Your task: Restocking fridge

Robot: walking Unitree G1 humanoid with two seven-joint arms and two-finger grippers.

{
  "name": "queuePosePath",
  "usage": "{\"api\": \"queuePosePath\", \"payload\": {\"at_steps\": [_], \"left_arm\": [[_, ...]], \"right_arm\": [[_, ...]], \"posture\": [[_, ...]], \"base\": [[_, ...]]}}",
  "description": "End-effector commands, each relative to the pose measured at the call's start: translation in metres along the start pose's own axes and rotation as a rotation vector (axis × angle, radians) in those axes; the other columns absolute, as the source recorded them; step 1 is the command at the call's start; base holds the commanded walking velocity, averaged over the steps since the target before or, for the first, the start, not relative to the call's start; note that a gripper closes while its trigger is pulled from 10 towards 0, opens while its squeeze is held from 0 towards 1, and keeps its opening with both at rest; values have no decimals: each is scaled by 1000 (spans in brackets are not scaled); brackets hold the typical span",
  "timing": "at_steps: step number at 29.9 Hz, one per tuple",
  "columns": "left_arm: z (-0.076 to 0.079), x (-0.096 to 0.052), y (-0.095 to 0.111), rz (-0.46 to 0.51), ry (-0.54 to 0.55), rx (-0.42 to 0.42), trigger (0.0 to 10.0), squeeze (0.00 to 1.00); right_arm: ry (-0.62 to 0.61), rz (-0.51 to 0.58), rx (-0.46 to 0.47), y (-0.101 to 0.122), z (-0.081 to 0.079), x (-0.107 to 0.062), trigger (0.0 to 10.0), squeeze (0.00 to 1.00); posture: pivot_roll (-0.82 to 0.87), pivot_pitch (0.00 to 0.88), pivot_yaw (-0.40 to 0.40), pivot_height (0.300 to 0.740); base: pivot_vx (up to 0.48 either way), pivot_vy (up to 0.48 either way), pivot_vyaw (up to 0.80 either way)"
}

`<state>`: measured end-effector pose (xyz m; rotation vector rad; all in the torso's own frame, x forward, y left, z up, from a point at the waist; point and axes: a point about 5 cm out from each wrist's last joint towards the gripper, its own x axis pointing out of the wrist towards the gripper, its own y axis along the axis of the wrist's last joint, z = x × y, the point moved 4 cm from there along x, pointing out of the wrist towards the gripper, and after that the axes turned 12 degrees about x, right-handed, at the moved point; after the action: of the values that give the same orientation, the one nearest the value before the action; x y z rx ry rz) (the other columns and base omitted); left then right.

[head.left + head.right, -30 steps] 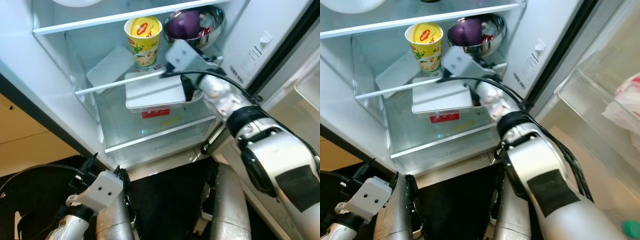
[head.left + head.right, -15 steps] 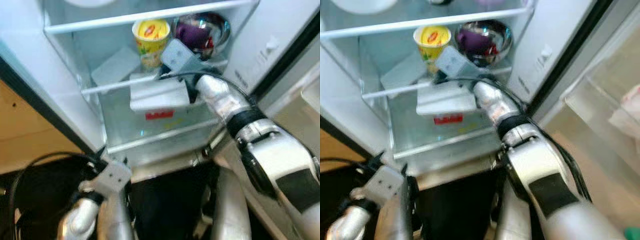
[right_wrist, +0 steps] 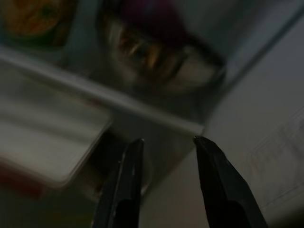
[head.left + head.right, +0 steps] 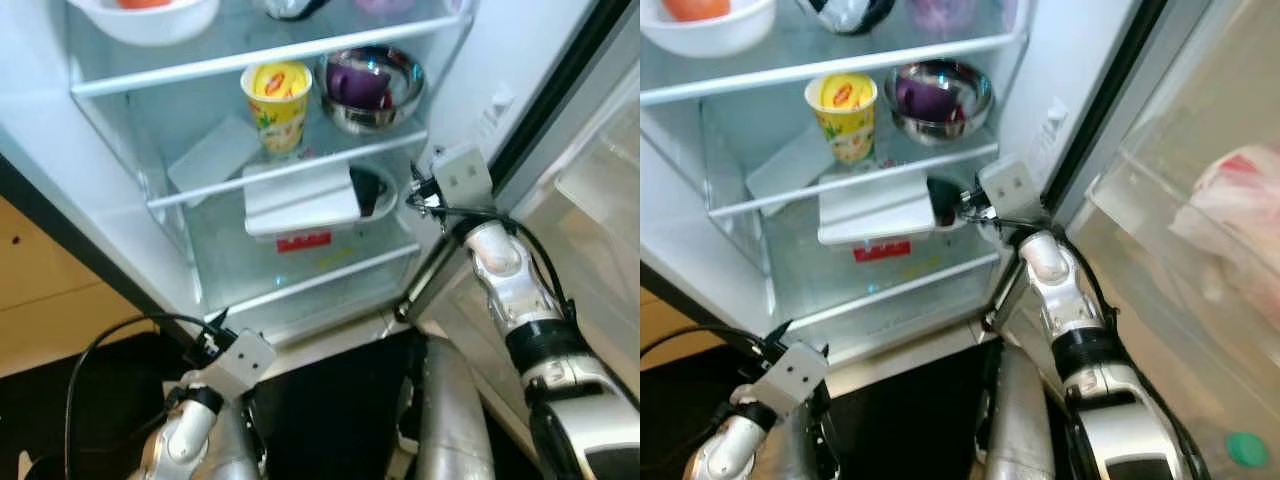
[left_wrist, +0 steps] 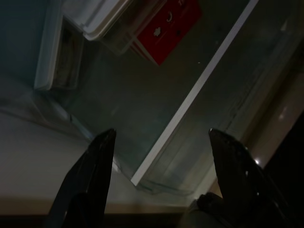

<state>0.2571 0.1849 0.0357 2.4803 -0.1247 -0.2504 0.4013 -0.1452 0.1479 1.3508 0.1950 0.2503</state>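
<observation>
The open fridge (image 4: 120, 215) holds a white lidded container (image 4: 300, 198) in the lower compartment, beneath the glass shelf that carries a yellow Maggi cup (image 4: 276, 105) and a steel bowl (image 4: 371, 88) with something purple inside. The container bears a red label (image 4: 304, 241) whose white writing is too small to read, and a dark rounded item sits at its right end, too unclear to name. A second white-lidded container shows through the shelf left of the cup. On the top shelf a white bowl (image 4: 145, 17) is cut off by the frame edge, as are the other items up there.

The right gripper (image 3: 164, 142) hangs at the fridge's right edge, just right of the container, fingers apart and empty. The left gripper (image 5: 159, 135) hangs low before the fridge's bottom edge, fingers spread wide, gripping nothing. The right wrist view is dark and blurred. A sticker on the fridge's right wall is illegible.
</observation>
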Motion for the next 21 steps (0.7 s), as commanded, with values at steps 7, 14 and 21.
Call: {"api": "queuePosePath", "payload": {"at_steps": [7, 14, 21], "left_arm": [[30, -8, -27, -116, -48, -32, 10000, 0], [31, 0, -21, -134, 19, -179, 10000, 0], [28, 6, -19, -140, 62, -252, 10000, 0]], "right_arm": [[-3, -240, 39, -82, 4, -41, 10000, 0], [-24, -226, 369, -89, -31, -59, 10000, 0], [-114, -298, 470, -119, -34, -74, 10000, 0]], "posture": [[-2, 104, -94, 421], [1, 88, -100, 421], [-6, 76, -91, 421]], "base": [[0, 0, 0], [0, 0, 0], [0, 0, 0]]}}
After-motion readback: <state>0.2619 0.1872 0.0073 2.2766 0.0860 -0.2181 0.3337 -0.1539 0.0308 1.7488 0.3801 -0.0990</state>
